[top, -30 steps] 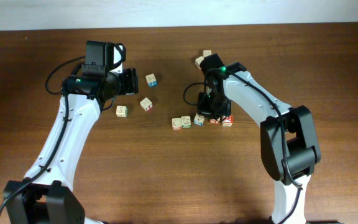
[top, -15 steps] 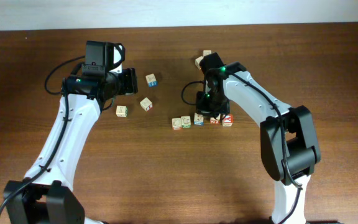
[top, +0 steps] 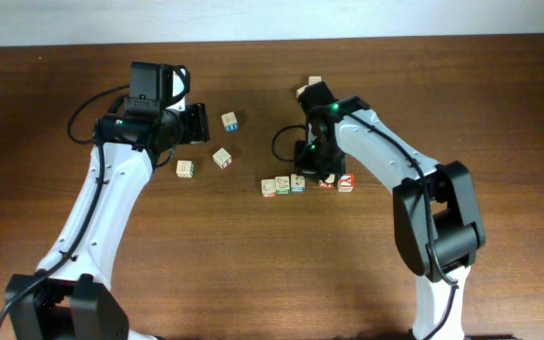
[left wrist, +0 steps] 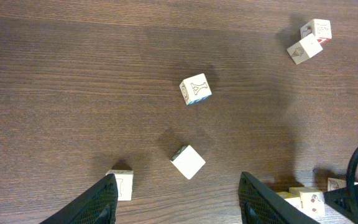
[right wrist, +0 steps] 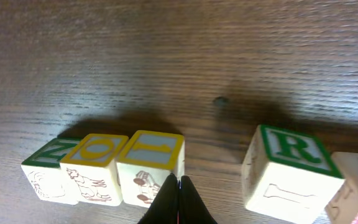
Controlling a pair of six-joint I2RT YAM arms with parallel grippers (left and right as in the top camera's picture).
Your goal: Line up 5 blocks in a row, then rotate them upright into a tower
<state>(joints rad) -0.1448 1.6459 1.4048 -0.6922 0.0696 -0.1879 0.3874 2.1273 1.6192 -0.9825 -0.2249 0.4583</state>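
Five blocks lie in a row mid-table. Three of them touch: a green Z block (right wrist: 47, 167), a yellow O block (right wrist: 96, 167) and a yellow-bordered block (top: 297, 182) (right wrist: 149, 163). After a gap comes a green R block (top: 327, 181) (right wrist: 291, 171), then a red-marked block (top: 346, 183) (right wrist: 357, 186). My right gripper (top: 308, 172) (right wrist: 179, 186) is shut and holds nothing, its tip against the right corner of the yellow-bordered block. My left gripper (top: 199, 124) (left wrist: 176, 196) hovers open over the left side of the table, holding nothing.
Three loose cubes lie near the left gripper: one with blue print (top: 229, 121) (left wrist: 196, 89), a tilted one (top: 222, 158) (left wrist: 188, 162) and one by the left finger (top: 185, 168) (left wrist: 122, 185). Two more cubes (top: 302, 92) (left wrist: 304, 48) sit behind the right arm.
The right gripper has moved left, still shut, and slid the yellow-bordered block left until it touches the O block. The left arm has not moved.
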